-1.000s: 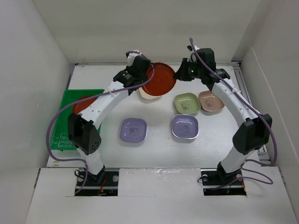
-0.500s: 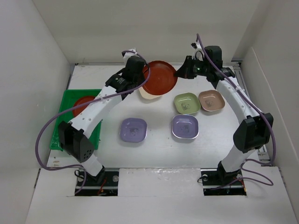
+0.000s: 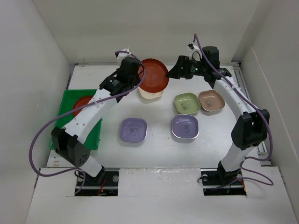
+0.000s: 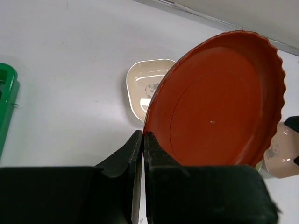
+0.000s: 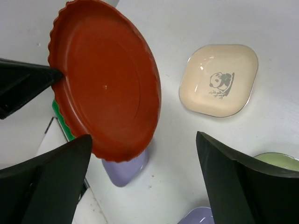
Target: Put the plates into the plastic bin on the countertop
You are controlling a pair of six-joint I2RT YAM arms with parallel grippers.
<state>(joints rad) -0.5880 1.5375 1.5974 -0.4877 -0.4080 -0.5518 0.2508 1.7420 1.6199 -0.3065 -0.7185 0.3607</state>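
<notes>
A round red-brown plate (image 3: 154, 74) hangs tilted above the back of the countertop (image 3: 159, 149). My left gripper (image 3: 140, 77) is shut on its scalloped rim (image 4: 149, 122). My right gripper (image 3: 174, 72) stands open just right of that plate (image 5: 105, 79), its fingers apart from it. Under the held plate lies a cream plate (image 3: 150, 94). The green plastic bin (image 3: 65, 109) at the left holds another red-brown plate (image 3: 81, 103). Two lavender plates (image 3: 133, 129) (image 3: 185, 126), a light green one (image 3: 187, 103) and a tan-pink one (image 3: 211, 101) lie on the countertop.
White walls close in the countertop at the back and both sides. A metal rail (image 3: 243, 74) runs along the right edge. The bin's corner (image 4: 4, 102) shows at the left of the left wrist view.
My right gripper opened and let go of the red-brown plate. My left gripper closed on the plate's rim, and the plate shifted a little left.
</notes>
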